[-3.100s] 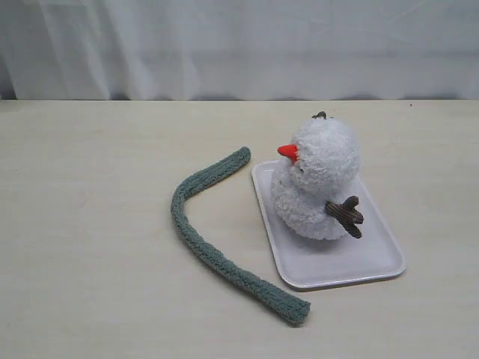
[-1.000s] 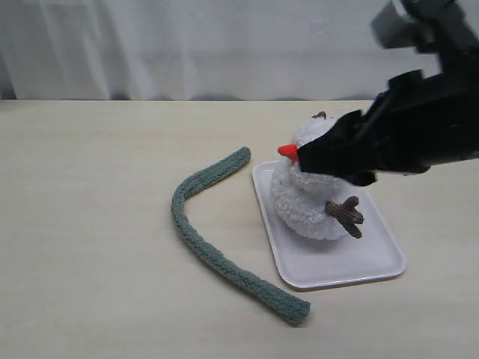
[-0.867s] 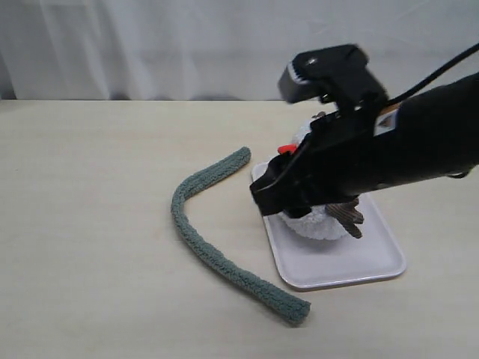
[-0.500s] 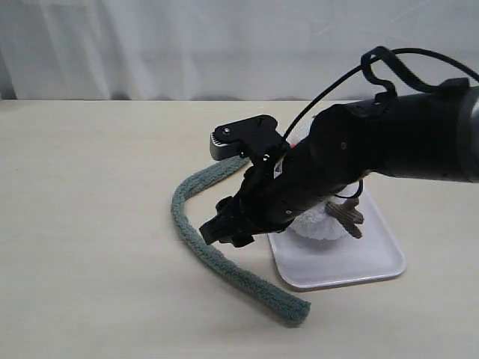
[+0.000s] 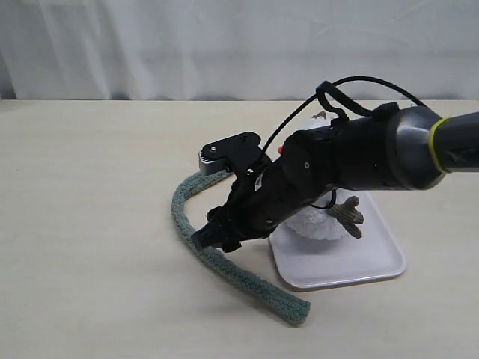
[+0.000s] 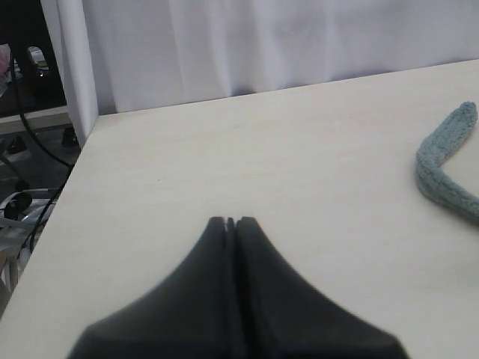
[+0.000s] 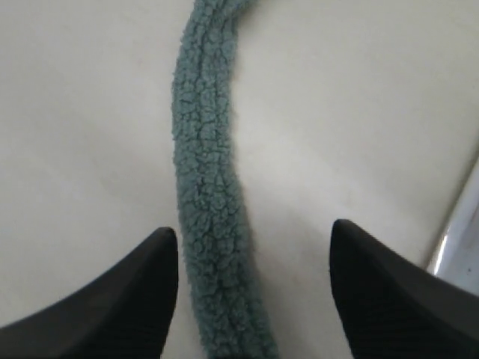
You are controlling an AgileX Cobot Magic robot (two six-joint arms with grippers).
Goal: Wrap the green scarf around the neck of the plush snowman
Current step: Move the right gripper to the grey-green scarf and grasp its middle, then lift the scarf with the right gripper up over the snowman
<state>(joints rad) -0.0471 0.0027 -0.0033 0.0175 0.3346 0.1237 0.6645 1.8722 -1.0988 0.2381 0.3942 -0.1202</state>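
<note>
The green scarf (image 5: 251, 283) lies loose on the counter (image 5: 90, 269), with one end nearest the camera, close to the front corner of the white tray (image 5: 352, 268). Further back along its length the right pincer (image 5: 209, 238) hangs over it. The right wrist view shows that pincer (image 7: 248, 233) spread wide, one finger on each side of the scarf (image 7: 209, 209), holding nothing; whether the tips touch the fabric cannot be told. Beyond there the scarf bends and its far end is hidden behind the arm's camera housing. The plush snowman (image 5: 314, 224) sits on the tray, mostly covered by the right arm: only the top of its head, its lower fluff, one brown twig arm (image 5: 348, 213) and a sliver of orange nose (image 5: 281, 149) show, and its neck is hidden. The left pincer (image 6: 232, 222), seen only in its own wrist view, is pressed together over bare counter, well apart from a scarf (image 6: 441, 179) cut off at the frame edge. A white curtain (image 5: 150, 45) closes the back.
</note>
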